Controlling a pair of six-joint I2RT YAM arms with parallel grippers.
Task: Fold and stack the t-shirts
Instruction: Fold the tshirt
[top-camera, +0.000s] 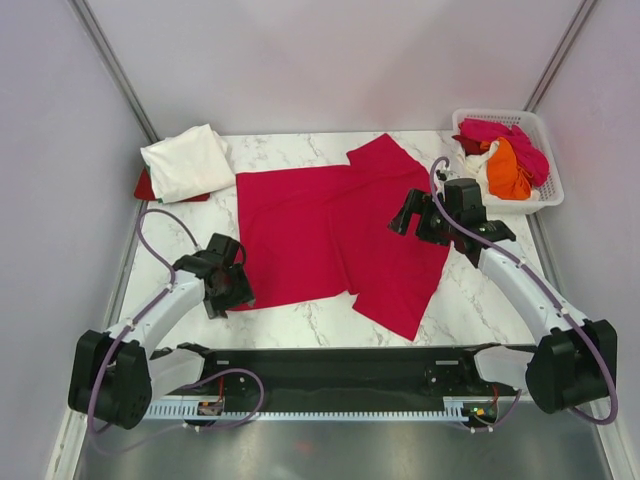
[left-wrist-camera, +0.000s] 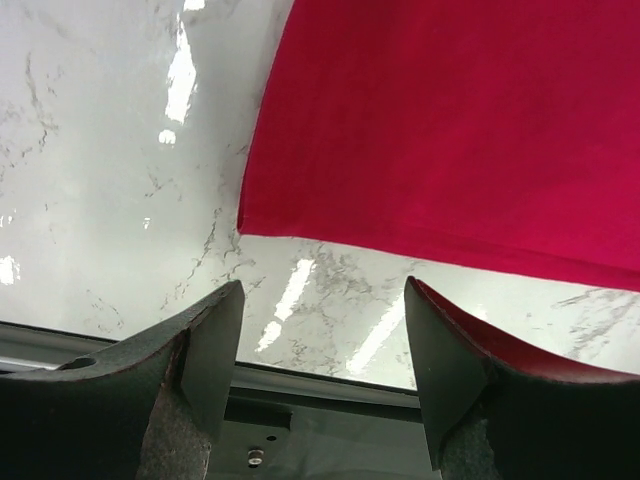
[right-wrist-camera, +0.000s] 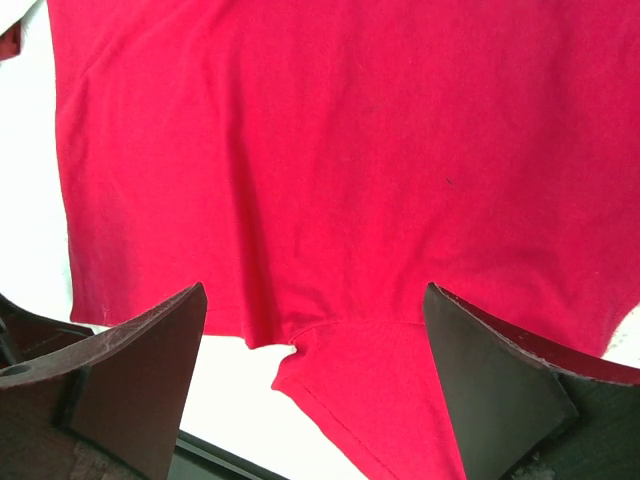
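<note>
A white marble table sits between pale walls. Across its middle the crimson t-shirt lies flat, its sleeves spread out at the right. The 2 grippers are both empty: the left gripper hovers at the near-left hem with jaws well apart, and the right gripper hangs over the cloth with jaws spread wide. At the far left, a folded cream t-shirt hides most of a red cloth beneath it.

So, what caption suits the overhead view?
Both open, the left gripper and right gripper hover at a crimson t-shirt spread on a marble table.
</note>
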